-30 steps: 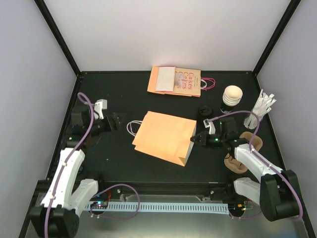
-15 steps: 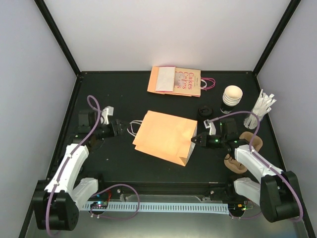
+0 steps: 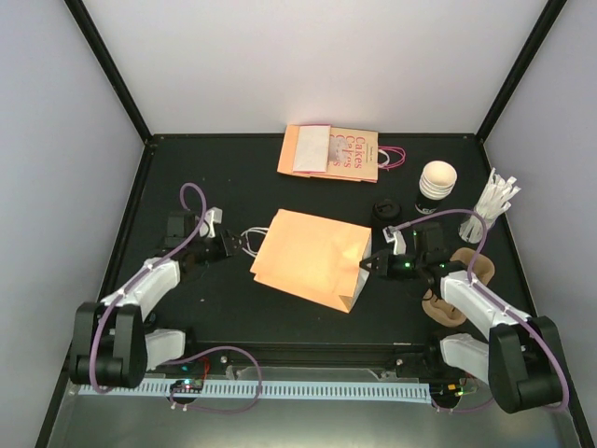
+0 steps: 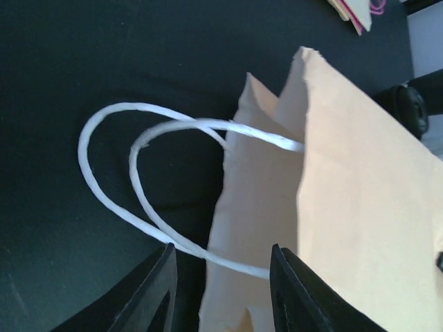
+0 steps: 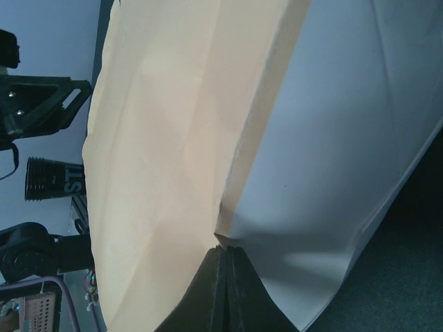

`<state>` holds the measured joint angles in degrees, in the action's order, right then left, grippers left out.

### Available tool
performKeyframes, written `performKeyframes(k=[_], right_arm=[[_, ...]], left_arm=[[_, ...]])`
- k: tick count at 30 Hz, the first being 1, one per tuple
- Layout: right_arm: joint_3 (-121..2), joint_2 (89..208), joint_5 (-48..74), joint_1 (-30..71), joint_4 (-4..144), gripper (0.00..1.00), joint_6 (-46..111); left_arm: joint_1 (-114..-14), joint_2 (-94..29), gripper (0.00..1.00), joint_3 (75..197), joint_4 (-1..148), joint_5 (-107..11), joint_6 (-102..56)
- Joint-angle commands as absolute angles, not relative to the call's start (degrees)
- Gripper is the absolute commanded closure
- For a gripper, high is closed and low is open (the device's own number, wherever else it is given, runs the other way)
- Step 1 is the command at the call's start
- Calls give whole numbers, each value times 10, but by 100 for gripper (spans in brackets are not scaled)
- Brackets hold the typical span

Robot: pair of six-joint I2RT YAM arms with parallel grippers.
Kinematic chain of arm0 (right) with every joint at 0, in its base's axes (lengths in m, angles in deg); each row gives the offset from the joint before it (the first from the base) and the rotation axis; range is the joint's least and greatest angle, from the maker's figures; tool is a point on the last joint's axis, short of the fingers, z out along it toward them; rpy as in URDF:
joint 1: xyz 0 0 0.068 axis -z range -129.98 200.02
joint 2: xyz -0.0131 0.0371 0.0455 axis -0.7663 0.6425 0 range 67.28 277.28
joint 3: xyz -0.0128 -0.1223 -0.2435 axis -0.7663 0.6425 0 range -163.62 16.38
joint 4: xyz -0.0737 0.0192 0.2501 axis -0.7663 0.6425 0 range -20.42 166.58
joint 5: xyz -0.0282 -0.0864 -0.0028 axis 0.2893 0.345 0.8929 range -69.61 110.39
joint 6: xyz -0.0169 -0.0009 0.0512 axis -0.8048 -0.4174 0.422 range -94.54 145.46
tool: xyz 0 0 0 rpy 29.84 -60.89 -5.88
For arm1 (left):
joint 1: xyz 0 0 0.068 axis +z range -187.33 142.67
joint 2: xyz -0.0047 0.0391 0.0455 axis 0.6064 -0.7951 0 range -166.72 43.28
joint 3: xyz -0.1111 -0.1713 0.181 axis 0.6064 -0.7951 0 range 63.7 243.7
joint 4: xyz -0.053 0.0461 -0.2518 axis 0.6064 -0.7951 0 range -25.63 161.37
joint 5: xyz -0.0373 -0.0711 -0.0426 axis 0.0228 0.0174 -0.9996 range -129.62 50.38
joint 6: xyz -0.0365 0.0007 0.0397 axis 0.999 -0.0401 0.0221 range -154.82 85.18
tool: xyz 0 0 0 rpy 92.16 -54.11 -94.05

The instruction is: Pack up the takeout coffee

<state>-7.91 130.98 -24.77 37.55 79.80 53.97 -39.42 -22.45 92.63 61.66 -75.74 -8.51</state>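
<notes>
Nearest first: the right gripper [image 5: 225,252] is pinched tight on a fold of the smooth orange paper bag [image 5: 159,138]. The left gripper [image 4: 221,256] is spread around its white cord handles [image 4: 111,173]. Beyond the right gripper, off to its right, a stack of spare paper cups stands upright, mouth up; the takeout coffee cup, its round black lid [image 3: 385,209] on, stands nearer in. Only the top view shows the cream inside of the spare cups.

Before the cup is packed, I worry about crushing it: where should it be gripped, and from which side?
I'd grip the cup across its black wall below the rim, coming from the left: it stands upright with its lid on, and the straws stand on its right.
</notes>
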Motion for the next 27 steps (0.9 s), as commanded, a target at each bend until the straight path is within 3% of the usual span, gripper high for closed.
performKeyframes(k=[1, 7, 27], right_arm=[[-62, 1325, -227, 379, 813, 99, 533], [-63, 1325, -227, 378, 812, 99, 536], [-68, 1316, -231, 379, 818, 99, 536]], left_arm=[[-405, -278, 61, 933, 702, -728, -102], [-418, -347, 63, 945, 743, -718, -130], [-509, -452, 56, 1049, 694, -484, -161]])
